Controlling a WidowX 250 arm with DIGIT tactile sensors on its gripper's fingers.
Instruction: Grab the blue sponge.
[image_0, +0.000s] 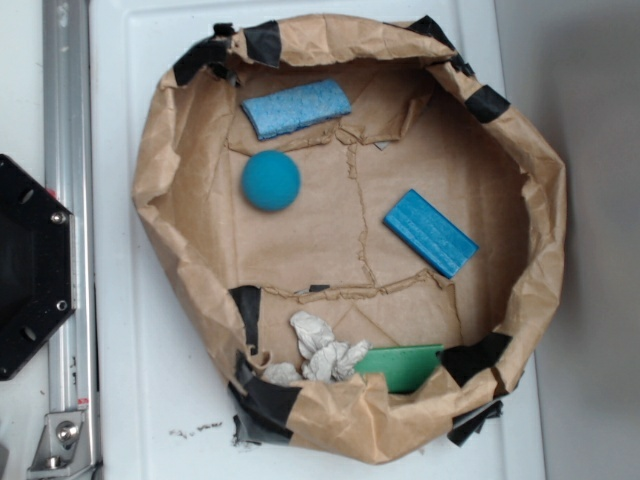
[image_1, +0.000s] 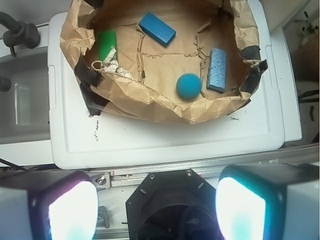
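The blue sponge (image_0: 297, 108) lies flat near the back edge of the paper nest (image_0: 160, 200), close to the ball (image_0: 270, 180). The gripper (image_1: 155, 207) is far from it, fingers (image_1: 72, 210) wide apart, holding nothing.

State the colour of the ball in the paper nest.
Teal blue ball, clearest in the exterior view.

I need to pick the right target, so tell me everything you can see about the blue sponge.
The blue sponge is a flat, light-blue rectangular slab with a speckled, porous foam face, slightly curved. It lies flat on the brown paper floor of the paper-lined basin, close to its wall, just beside the teal ball. Nothing grips it.
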